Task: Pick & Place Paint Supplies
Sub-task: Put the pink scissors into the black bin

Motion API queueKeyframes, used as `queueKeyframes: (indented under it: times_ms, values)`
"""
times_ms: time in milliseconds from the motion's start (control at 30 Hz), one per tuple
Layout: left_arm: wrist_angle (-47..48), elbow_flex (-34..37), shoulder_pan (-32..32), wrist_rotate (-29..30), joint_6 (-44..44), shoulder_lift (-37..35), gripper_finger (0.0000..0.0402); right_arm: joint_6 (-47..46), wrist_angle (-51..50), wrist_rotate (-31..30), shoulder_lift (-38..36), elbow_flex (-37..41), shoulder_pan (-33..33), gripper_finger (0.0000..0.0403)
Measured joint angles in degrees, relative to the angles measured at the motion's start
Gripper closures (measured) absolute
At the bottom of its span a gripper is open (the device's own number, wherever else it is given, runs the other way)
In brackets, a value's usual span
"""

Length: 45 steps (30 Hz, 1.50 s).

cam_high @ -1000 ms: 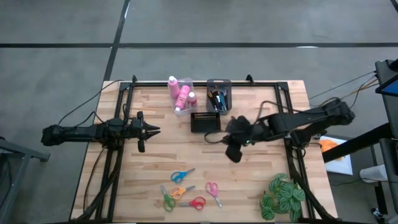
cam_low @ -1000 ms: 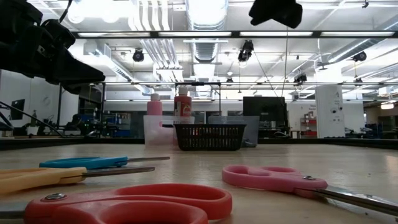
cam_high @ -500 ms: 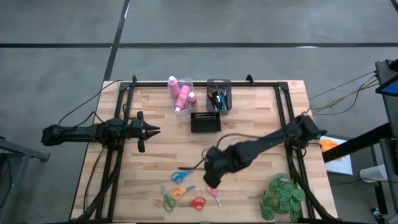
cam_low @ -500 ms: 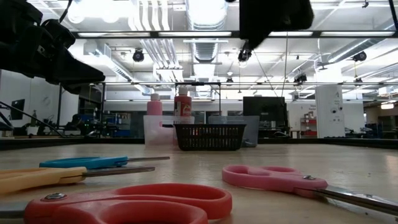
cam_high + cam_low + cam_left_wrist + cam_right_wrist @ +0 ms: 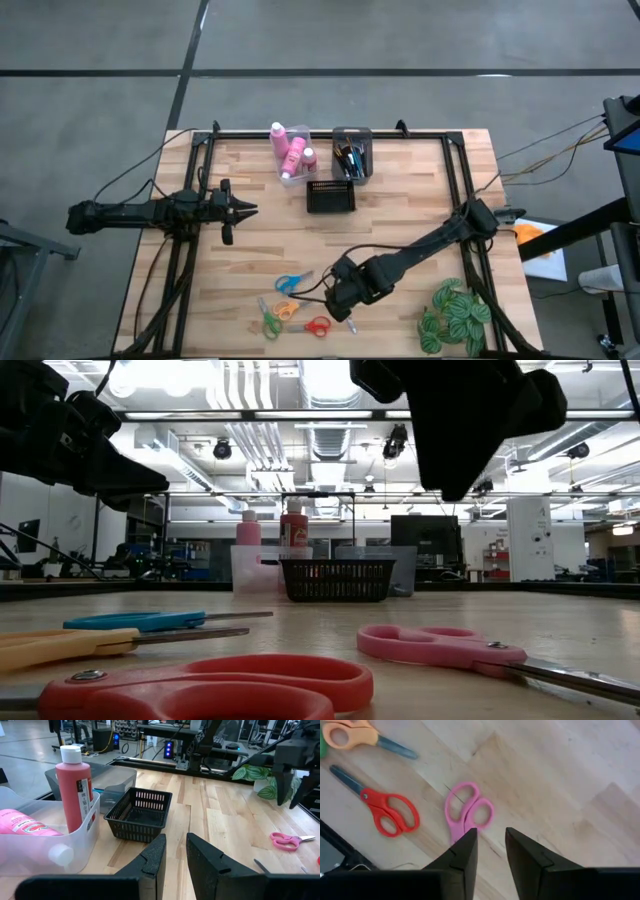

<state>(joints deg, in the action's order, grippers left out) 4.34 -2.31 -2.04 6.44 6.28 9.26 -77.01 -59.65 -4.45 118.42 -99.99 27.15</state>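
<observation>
Several small scissors lie flat near the table's near edge: pink [image 5: 468, 815] [image 5: 440, 645], red [image 5: 390, 812] [image 5: 316, 325], orange [image 5: 285, 308], blue [image 5: 293, 283], green [image 5: 268, 322]. My right gripper [image 5: 490, 845] [image 5: 345, 297] hovers open just above the pink scissors' handles, fingers pointing down, touching nothing. Pink bottles with white caps [image 5: 290, 150] stand and lie in a clear bin. Paintbrushes [image 5: 349, 158] stand in a second bin. My left gripper [image 5: 243, 210] [image 5: 175, 860] waits over the table's left side with a narrow gap between its fingers.
A black mesh basket [image 5: 330, 195] [image 5: 140, 815] sits in front of the two bins at the table's far side. A green leafy plant [image 5: 455, 315] stands at the near right corner, close to my right arm. Bare wood lies between the basket and the scissors.
My right arm has swung from beside the black basket toward the table's near edge and leftward, and has come down over the pink scissors. The scissors have not moved. My left arm has kept still.
</observation>
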Motion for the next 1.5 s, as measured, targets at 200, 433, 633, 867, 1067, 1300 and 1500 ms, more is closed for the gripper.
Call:
queueKeyframes:
  times_ms: [200,433,633,867,1067,1300,1500]
  values:
    - [0.0,0.0,0.0,0.0,0.0,0.0,0.0323,1.0,2.7,-0.1,-0.2,2.4,0.2,0.0258]
    - [0.0,0.0,0.0,0.0,0.0,0.0,0.0323,2.5,5.5,0.0,1.9,4.7,0.2,0.0251]
    - [0.0,0.0,0.0,0.0,0.0,0.0,0.0323,2.2,6.7,0.0,2.6,5.4,0.2,0.0251]
    - [0.0,0.0,0.0,0.0,0.0,0.0,0.0323,1.7,9.5,0.3,2.6,7.9,0.2,0.0251]
    - [0.0,0.0,0.0,0.0,0.0,0.0,0.0323,1.6,12.2,0.4,2.6,9.7,0.2,0.0251]
    - [0.0,0.0,0.0,0.0,0.0,0.0,0.0323,2.0,15.4,0.6,2.6,12.5,0.2,0.0251]
    - [0.0,0.0,0.0,0.0,0.0,0.0,0.0323,2.0,17.0,0.6,2.6,14.0,0.2,0.0251]
